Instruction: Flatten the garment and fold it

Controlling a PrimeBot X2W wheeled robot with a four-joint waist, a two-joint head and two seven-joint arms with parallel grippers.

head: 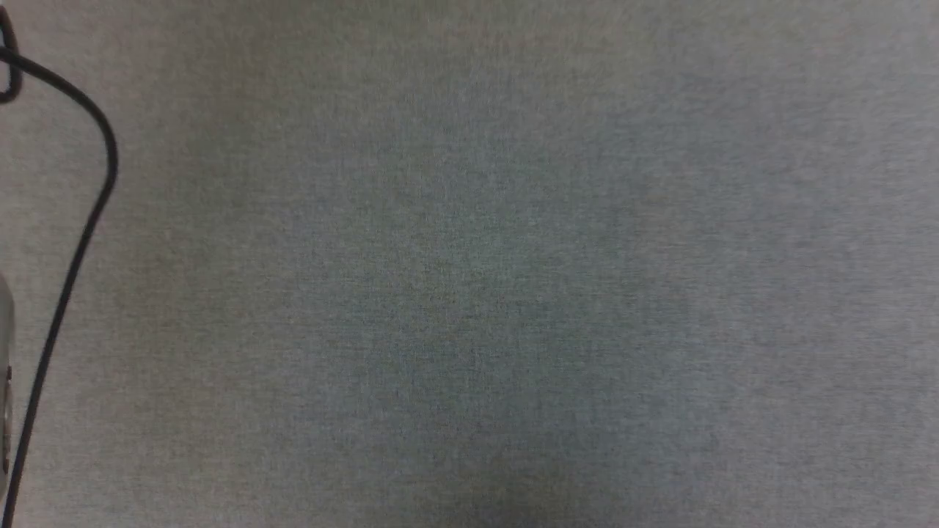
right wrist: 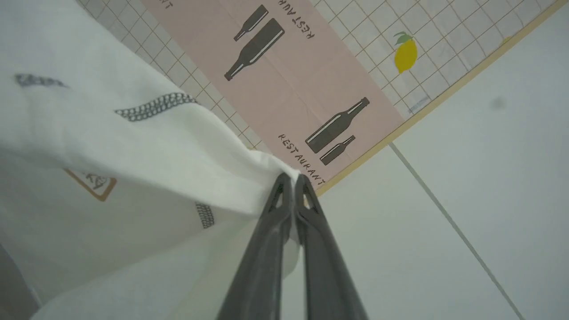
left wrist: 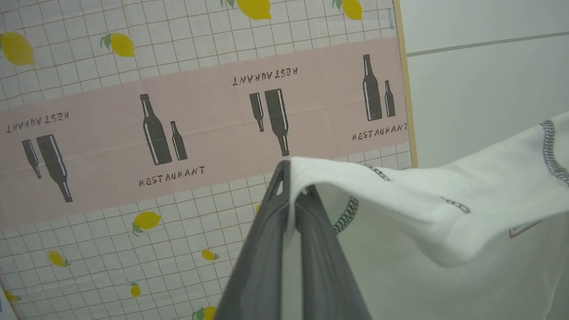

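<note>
Here, both grippers are clenched on the garment (left wrist: 444, 213), which is held up above the table.

In the left wrist view, the left gripper (left wrist: 294, 189) has its dark fingers pressed together on a white fold. The fabric drapes away from it with grey zigzag stitching (left wrist: 551, 151) and a small brown-outlined tag (left wrist: 524, 229). In the right wrist view, the right gripper (right wrist: 293, 183) pinches another fold the same way, the shirt sagging beside it. Beyond the cloth stands an upright panel of lemons, grid lines and a pink band of bottles, ending at its wooden edge (left wrist: 406, 89), then pale wall (left wrist: 489, 80). The head view takes in a grey surface (head: 469, 264) with a black cable (head: 81, 242) down its left side.
</note>
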